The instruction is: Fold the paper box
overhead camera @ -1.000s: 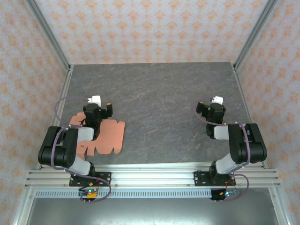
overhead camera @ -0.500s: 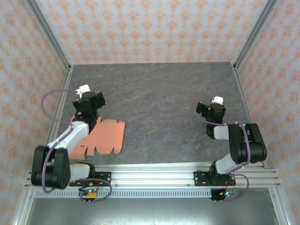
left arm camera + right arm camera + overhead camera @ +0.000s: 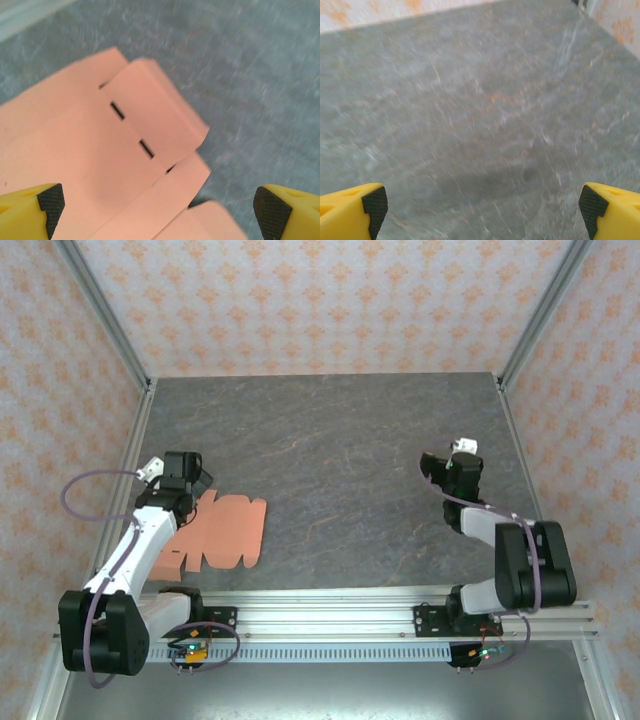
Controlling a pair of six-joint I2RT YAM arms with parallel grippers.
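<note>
Left arm (image 3: 140, 540), swung outward since a second ago, now overhangs the flat box (image 3: 225, 535) at its far-left flaps — left jaws and right jaws spread, empty; no fold yet made

Bright even light, soft shadows — wrist views blurred, top view sharp.
</note>
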